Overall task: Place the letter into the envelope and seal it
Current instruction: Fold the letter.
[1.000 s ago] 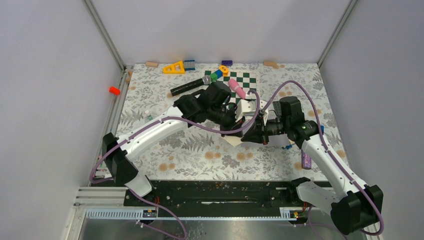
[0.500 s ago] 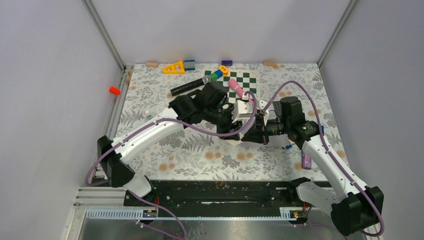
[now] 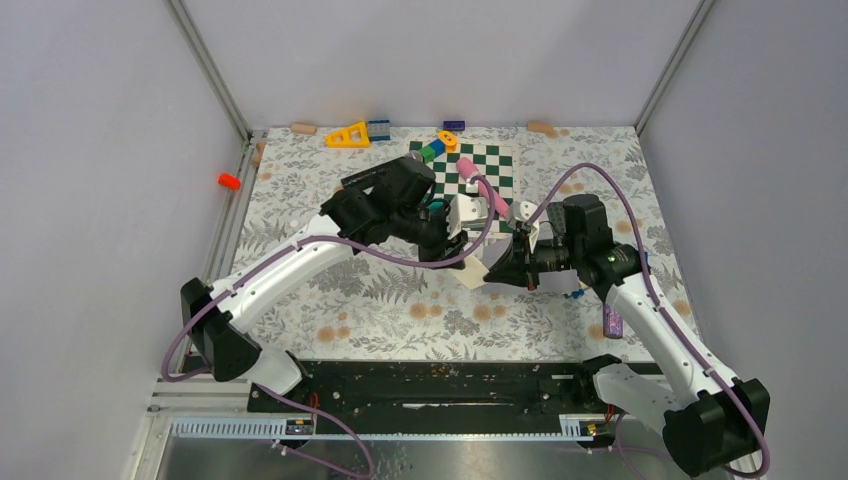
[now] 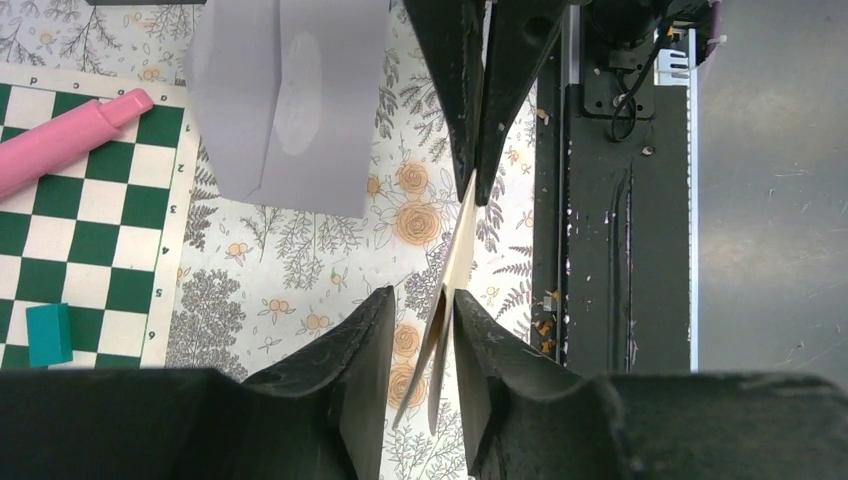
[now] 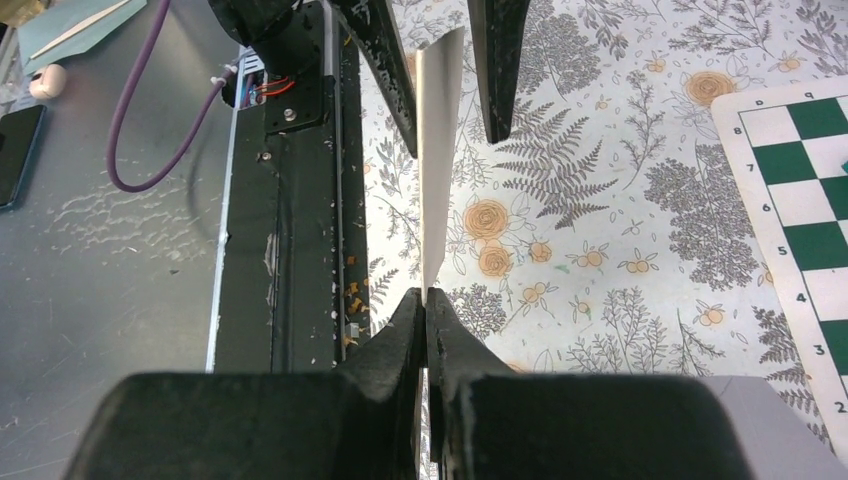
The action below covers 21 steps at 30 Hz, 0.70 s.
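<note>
Both ends matter: right gripper (image 5: 427,296) pinches the letter (image 5: 435,180) at its right corner, so left gripper (image 4: 422,302), jaws parted, should close squarely.

A pale tablecloth (image 3: 380,300) printed with grey ferns and orange flowers, a green-and-white chequered board (image 3: 495,160) and pink roller (image 4: 60,150) at its far side, a yellow triangle (image 3: 345,142) far left, a light grey envelope (image 4: 285,100), a cream letter (image 5: 437,150), and purple cables (image 3: 588,166).

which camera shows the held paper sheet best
Right wrist: the paper sheet runs unobstructed from the shut right pincer up into the left pincer. Left wrist shows it edge-on too; top external shows only a cream corner.
</note>
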Tool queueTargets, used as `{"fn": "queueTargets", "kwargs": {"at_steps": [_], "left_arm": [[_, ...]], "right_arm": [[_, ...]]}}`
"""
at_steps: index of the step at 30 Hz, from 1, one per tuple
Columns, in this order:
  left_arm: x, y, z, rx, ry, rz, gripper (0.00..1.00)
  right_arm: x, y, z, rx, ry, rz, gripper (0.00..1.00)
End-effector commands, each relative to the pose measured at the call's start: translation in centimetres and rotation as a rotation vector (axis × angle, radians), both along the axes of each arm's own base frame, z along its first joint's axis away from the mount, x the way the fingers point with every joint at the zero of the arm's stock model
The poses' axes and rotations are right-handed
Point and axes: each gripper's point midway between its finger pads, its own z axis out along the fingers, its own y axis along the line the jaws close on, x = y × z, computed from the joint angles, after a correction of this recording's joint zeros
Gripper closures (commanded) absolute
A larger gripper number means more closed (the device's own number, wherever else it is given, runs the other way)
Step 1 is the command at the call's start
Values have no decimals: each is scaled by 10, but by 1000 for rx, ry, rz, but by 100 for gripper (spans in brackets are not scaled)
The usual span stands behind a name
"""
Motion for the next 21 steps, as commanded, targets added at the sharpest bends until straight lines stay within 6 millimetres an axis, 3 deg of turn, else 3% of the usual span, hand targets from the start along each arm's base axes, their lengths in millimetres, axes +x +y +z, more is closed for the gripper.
{"fn": "queueTargets", "kwargs": {"at_steps": [1,5,8,9,11,13,14,17,21], "left_arm": [[5,6,17,-50,-56,2,71],[4,8,16,-51,-44,-7,78],[1,7,15,-54,-34,-20,93],[1,7,15,-54,-31,-23,100],[0,7,15,-58,-27,-29,100],[-2,6,14,-59,-20,-37,100],[-3,6,13,-59,-15,-41,100],[-6,5,11,-61,4,-53,100],[-10,3,6,-60,28,-73,100]], "right_arm": [[6,-3,7,6,-66,-17,100],[12,-4,7,2,-74,-46,100],[14,-4,6,5,-85,-56,100],[15,-4,5,3,-85,-59,96],[16,-4,6,4,-87,-64,85],[16,-3,8,11,-81,-65,67],[17,-2,11,19,-83,-67,53],[20,0,18,46,-79,-83,34],[22,2,22,71,-69,-101,33]]}}
